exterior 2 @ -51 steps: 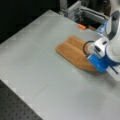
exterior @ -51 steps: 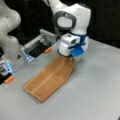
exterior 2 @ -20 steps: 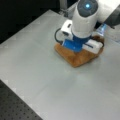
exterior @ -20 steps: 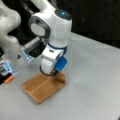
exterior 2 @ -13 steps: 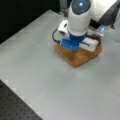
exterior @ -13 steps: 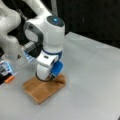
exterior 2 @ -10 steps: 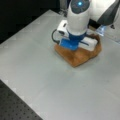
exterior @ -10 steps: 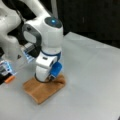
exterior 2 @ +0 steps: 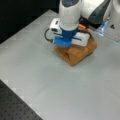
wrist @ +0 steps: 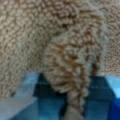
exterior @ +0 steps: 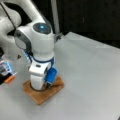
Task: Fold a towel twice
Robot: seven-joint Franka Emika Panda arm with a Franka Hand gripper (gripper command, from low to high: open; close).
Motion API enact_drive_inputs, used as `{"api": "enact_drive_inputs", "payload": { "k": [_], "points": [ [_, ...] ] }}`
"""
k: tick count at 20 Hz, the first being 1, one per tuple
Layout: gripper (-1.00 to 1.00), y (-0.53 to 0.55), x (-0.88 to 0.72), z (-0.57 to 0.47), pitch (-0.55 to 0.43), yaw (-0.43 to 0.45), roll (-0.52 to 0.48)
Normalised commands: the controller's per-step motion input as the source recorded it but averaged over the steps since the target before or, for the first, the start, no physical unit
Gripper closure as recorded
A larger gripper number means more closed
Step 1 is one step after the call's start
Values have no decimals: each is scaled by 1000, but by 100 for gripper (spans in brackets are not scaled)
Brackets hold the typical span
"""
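A pale grey worktop [exterior: 95, 75] is filling both front views, backed by a dark wall along a front view's top. At the far left of the frame in a front view, a small orange item [exterior: 10, 79] is lying beside some blue-and-white clutter [exterior: 5, 68], too blurred to name. Right of that, in the lower left of the frame, the towel [exterior: 41, 96] is lying as a compact, folded tan block on the worktop, and the white arm is standing straight down over it, its hand [exterior: 43, 87] carrying one end of the cloth over the rest beside a blue fitting. In a front view the towel [exterior 2: 75, 53] is sitting in the upper middle of the frame, bunched under the hand [exterior 2: 68, 45], with a black cable looping at its left. In the wrist view, a pinched ridge of the terry towel [wrist: 72, 65] is running down between the blue fingers [wrist: 97, 95], so the hand is gripping a fold of the towel.
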Motion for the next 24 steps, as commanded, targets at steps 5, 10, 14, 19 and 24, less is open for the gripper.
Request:
{"api": "enact_drive_inputs", "payload": {
  "k": [5, 10, 14, 19, 24],
  "points": [
    [100, -194, 153, -14, -39, 62, 138],
    [100, -126, 171, -96, -43, -15, 152],
    [100, -176, 138, -76, -46, -42, 141],
    [100, -222, 108, -103, -42, -33, 149],
    [100, -229, 63, -72, -32, -21, 136]
  ]
}}
